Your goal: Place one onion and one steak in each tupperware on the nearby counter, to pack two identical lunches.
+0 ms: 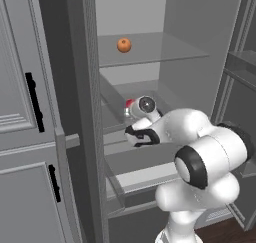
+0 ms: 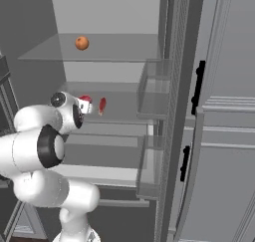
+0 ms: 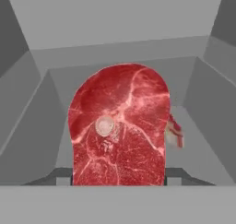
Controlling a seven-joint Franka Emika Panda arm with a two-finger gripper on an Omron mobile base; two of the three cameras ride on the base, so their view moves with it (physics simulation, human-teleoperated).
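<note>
The gripper (image 3: 119, 181) is right at the near edge of the hand view. Its two dark finger tips (image 3: 62, 176) sit on each side of a big red steak (image 3: 119, 126), one at the left edge of the meat and one at the right. The tips press against the meat, so the gripper is clamped on the steak. The steak stands up tall, and it has white lines of fat and a small round bone (image 3: 105, 125) in the middle.

Just behind the big steak, on its right side, a second steak (image 3: 174, 132) peeks out — it is much smaller in the picture and mostly hidden. From the right base view it is a thin red piece (image 2: 102, 105) on the grey fridge shelf (image 2: 119, 114), just beside the robot's hand.

The white arm (image 1: 200, 157) reaches into the open fridge, to the middle shelf.

Farther back and higher up, an onion (image 1: 124, 45) sits alone on the top glass shelf (image 1: 165, 49) — round and orange-brown. It is well apart from the gripper and from both steaks.
</note>
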